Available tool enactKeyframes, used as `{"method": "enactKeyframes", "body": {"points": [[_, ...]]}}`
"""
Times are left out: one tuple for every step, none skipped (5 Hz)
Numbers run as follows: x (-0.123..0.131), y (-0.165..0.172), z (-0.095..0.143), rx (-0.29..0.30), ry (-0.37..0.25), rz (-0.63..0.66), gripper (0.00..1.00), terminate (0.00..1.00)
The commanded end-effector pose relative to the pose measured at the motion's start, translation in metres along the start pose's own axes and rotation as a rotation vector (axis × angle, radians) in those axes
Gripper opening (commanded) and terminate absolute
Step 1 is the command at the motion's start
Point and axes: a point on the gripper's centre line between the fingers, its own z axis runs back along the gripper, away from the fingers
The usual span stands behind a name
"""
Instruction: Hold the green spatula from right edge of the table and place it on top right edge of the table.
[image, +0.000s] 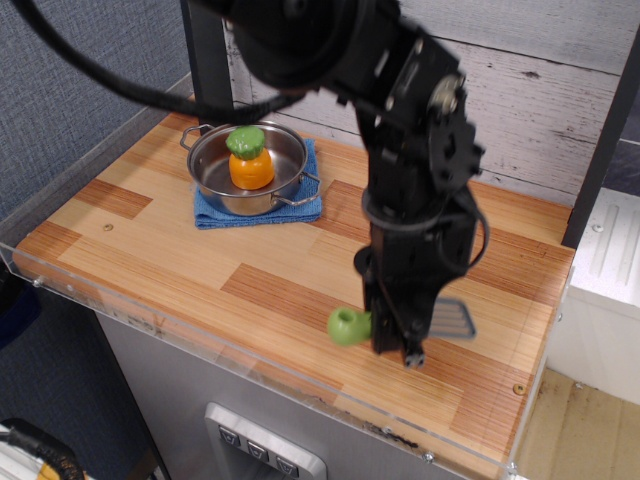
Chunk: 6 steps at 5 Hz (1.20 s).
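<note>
The green spatula (349, 326) hangs above the table (150, 240) near its front right part. Its lime-green handle end pokes out to the left of the black gripper (396, 338), and its grey slotted blade (452, 318) sticks out to the right. The gripper is shut on the spatula's middle, which the fingers hide. The arm rises from there up and left across the view.
A steel pot (247, 172) stands on a blue cloth (214, 212) at the back left, holding an orange toy vegetable with a green top (248, 158). A clear acrylic rim (180, 330) runs along the front edge. A white plank wall stands behind.
</note>
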Motion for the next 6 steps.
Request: {"method": "enactKeyframes", "body": {"points": [[0.044, 0.045, 0.046, 0.101, -0.102, 0.016, 0.0, 0.0], [0.061, 0.064, 0.052, 0.109, -0.129, 0.039, 0.0, 0.0], [0.069, 0.075, 0.047, 0.114, -0.124, 0.036, 0.0, 0.0], [0.069, 0.093, 0.035, 0.123, -0.105, 0.012, 0.0, 0.0], [0.065, 0.105, 0.022, 0.122, -0.097, -0.018, 0.0, 0.0], [0.071, 0.113, 0.013, 0.13, -0.087, -0.047, 0.0, 0.0]]}}
